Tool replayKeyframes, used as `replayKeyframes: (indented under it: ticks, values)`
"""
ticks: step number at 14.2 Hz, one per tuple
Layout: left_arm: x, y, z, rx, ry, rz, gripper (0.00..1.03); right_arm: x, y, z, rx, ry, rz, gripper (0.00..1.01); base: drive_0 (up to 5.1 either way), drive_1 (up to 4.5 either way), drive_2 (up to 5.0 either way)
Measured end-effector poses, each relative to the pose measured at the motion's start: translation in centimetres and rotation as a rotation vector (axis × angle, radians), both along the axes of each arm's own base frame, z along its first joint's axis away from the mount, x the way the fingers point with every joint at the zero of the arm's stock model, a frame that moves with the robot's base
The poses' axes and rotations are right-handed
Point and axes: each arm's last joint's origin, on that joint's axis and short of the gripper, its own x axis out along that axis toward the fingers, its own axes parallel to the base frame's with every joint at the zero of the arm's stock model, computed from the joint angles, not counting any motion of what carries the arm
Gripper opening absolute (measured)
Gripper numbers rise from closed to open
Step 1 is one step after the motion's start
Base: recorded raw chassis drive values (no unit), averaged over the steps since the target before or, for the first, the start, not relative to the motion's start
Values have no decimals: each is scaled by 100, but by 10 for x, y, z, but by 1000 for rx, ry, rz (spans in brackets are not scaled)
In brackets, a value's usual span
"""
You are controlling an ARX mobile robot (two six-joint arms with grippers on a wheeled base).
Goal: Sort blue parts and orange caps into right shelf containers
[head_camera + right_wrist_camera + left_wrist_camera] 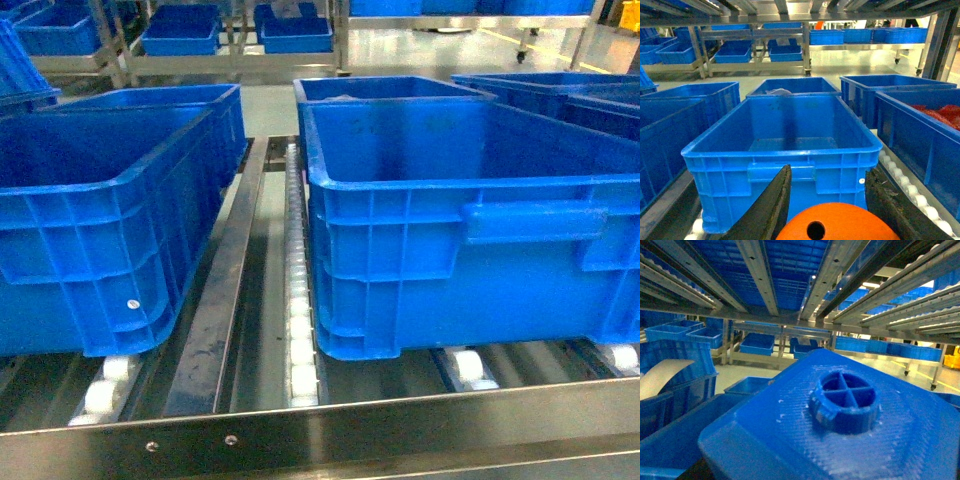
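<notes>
I see the shiny shelf (330, 425) with white rollers (300, 345). Big blue crates (460, 220) sit on the rollers, side by side, with a metal rail (215, 300) between them.

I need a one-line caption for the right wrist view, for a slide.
Right gripper holding an orange cap before an open blue crate on the shelf rollers.

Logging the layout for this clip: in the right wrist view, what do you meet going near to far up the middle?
Orange cap between the right gripper's fingers → blue crate, looks empty → second blue crate holding something pale → floor → far shelf with blue bins.
</notes>
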Motion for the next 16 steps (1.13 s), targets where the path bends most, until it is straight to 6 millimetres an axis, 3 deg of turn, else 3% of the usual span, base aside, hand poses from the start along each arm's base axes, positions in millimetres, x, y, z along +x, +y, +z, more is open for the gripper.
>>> replayKeyframes:
  ticks: [3, 16]
  values:
    - [0, 0, 0, -1, -1, 2, 59, 0, 0, 0, 0, 1, 0, 40, -298, 470, -132]
    - [0, 1, 0, -1, 2, 7, 59, 1, 0, -1, -3, 5, 2, 40, 0, 0, 0]
